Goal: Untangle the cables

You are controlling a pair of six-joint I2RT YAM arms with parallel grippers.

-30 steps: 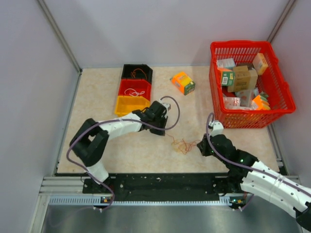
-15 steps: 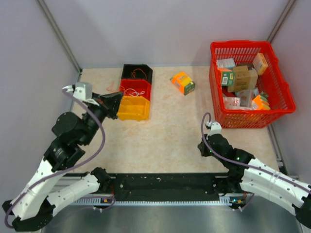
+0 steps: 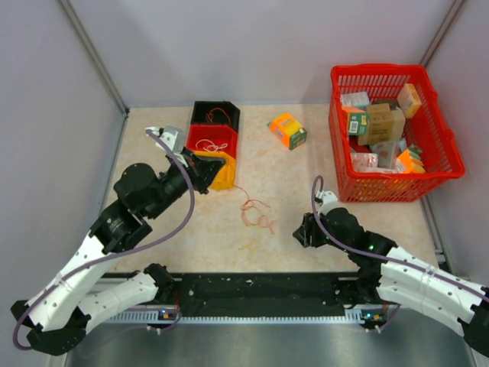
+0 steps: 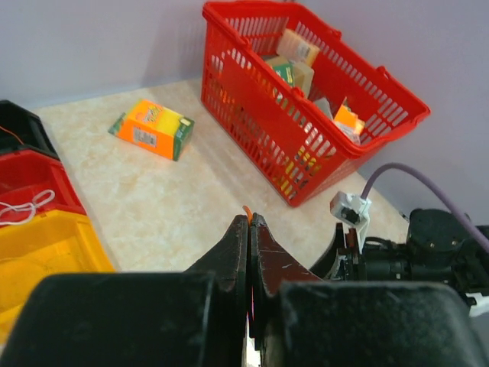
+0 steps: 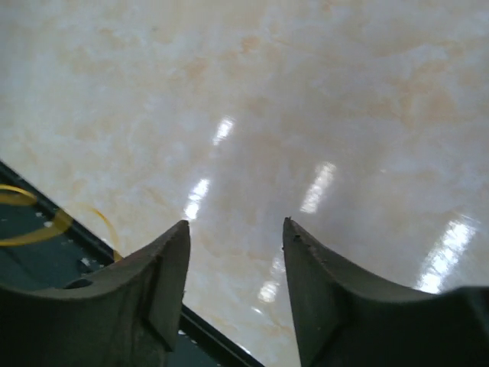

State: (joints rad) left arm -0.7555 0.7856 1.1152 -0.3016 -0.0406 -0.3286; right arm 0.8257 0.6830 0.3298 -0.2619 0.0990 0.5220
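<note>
My left gripper (image 3: 214,174) is raised beside the yellow bin and shut on one thin orange wire, whose end pokes out above the fingertips in the left wrist view (image 4: 247,209). From it the wire runs down to the cables (image 3: 256,214), a small wispy clump of orange and reddish loops at the table's middle. I cannot tell whether the clump rests on the table or hangs. My right gripper (image 3: 302,233) is open and empty, low over the table just right of the clump. In the right wrist view (image 5: 235,225) only bare table lies between its fingers.
Black (image 3: 215,115), red (image 3: 200,139) and yellow (image 3: 226,164) bins stand in a row at the back left; the black and red ones hold wires. An orange box (image 3: 287,130) lies at the back. A red basket (image 3: 439,145) of boxes stands right. A yellow wire loop (image 5: 46,222) shows at the near edge.
The left arm swung up and left away from the table's middle, then came back right with a wire. The clump now sits further left. The right gripper shifted slightly left.
</note>
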